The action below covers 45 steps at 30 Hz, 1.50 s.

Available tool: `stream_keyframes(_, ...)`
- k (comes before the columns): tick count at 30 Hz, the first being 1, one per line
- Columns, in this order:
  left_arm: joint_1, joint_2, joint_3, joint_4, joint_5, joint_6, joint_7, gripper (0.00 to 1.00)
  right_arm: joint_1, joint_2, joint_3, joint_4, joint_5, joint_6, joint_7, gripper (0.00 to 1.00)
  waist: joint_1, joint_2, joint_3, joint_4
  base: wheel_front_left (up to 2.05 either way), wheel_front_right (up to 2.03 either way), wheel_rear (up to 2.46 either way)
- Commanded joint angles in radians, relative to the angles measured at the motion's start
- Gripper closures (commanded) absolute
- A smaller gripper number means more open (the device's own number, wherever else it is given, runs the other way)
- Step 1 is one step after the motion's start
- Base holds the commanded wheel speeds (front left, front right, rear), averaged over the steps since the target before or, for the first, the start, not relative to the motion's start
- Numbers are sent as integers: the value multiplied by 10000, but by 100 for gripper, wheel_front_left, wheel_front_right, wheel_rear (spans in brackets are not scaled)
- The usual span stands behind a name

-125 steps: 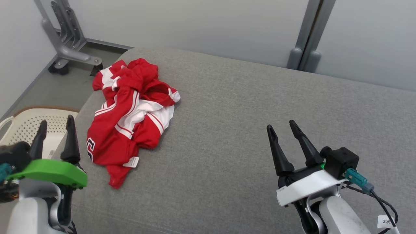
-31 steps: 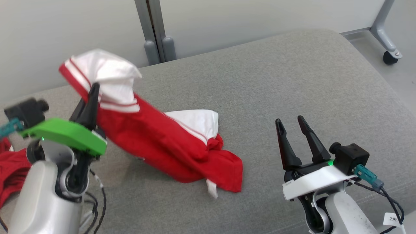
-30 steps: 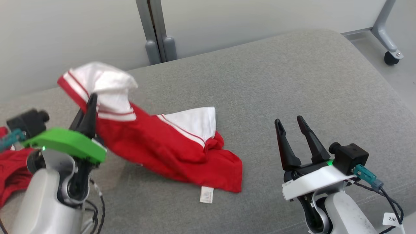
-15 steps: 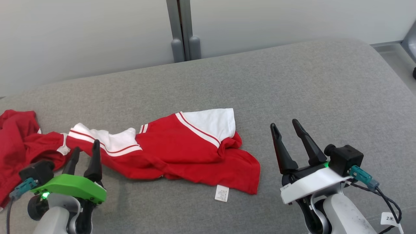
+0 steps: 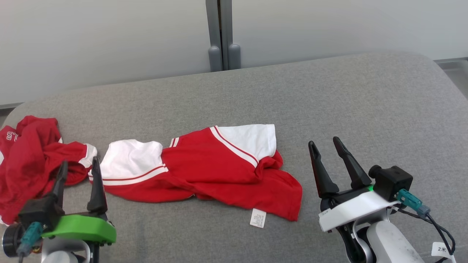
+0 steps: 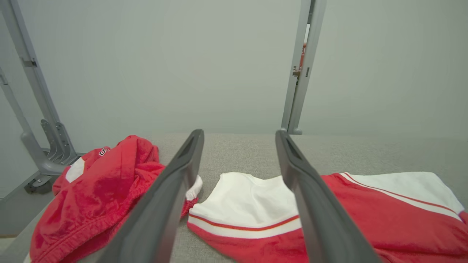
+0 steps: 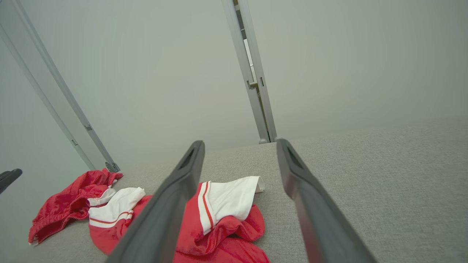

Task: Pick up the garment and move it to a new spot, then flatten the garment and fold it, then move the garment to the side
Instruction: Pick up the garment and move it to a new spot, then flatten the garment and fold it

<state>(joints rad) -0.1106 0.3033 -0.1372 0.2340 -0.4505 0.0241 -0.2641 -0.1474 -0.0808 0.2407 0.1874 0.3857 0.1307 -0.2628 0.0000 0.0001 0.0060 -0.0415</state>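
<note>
Garment, red and white: lies loosely spread mid-tabletop. Left gripper: spread, empty, at garment's left end. Right gripper: spread, empty, just right of garment. Red bundle: far left.

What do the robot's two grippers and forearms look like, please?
Both have two long dark fingers and pale forearms. The left gripper sits on a green mount, the right gripper on a white one; each carries a black camera with a teal plug.

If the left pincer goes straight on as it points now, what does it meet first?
Probably the white sleeve of the garment, just ahead of the left pincer; its height is unclear.
</note>
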Motion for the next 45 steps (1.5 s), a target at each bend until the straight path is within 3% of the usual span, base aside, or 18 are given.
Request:
stream_keyframes(1,346,-153,104,-162,324,186,-1,0,116,-33,1,-46,63,1,-30,0,0,-1,13,-6,0,0,0)
stream_keyframes(5,926,-613,352,-219,929,324,-3,0,140,-103,-40,-49,89,1,-30,0,0,-1,46,-44,0,0,0)
stream_keyframes(10,1017,-1412,597,28,1299,-56,-4,0,167,-166,-116,40,79,1,-30,0,0,-1,32,-5,0,0,0)
stream_keyframes(25,621,-2058,928,535,1877,-831,-5,0,-350,-371,190,306,215,1,-30,0,0,-1,32,118,0,0,0)
stream_keyframes(32,309,-2195,772,890,1842,-1063,-5,0,-2165,-1132,1412,2487,1148,2,189,0,0,-1,198,532,0,0,0)
stream_keyframes(45,-217,-2406,671,1468,1578,-1258,-5,0,-5714,-1477,2644,6765,3351,-6,3742,0,0,-1,925,1953,0,0,0)
